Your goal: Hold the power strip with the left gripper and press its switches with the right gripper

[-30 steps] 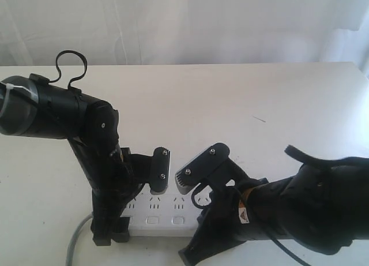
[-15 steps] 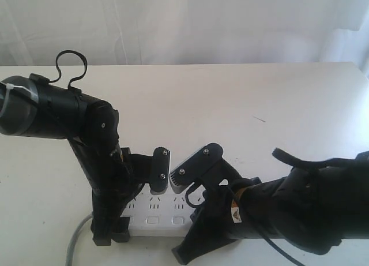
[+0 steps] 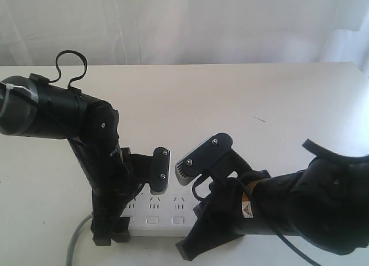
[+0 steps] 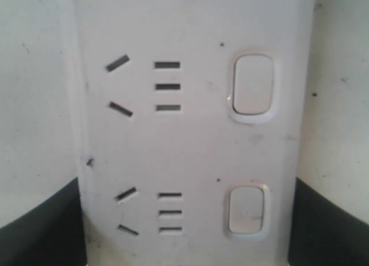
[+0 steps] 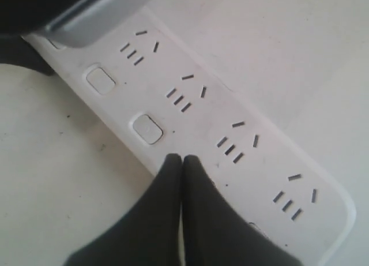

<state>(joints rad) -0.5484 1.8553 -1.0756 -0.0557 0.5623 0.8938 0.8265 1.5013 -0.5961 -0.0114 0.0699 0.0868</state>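
The white power strip (image 3: 154,211) lies near the table's front edge, its grey cord (image 3: 75,240) leaving to the left. My left gripper (image 3: 109,234) stands on its left end. In the left wrist view the strip (image 4: 190,139) fills the frame, with a black finger (image 4: 34,231) against each long side and two switches (image 4: 252,84) showing. My right gripper (image 3: 185,251) is low at the strip's front. Its fingertips (image 5: 173,162) are pressed together over the strip's (image 5: 230,122) switch-side edge, just past one switch (image 5: 147,129). Whatever lies under the tips is hidden.
The pale table (image 3: 259,93) stretches back to a white curtain (image 3: 184,23). Both arms crowd the front edge, and the left arm's wrist block (image 3: 157,171) and the right arm's silver plate (image 3: 202,156) stand close together above the strip.
The right arm swung left half a second ago and has since come back right and slightly up. The left arm and the strip have not moved.
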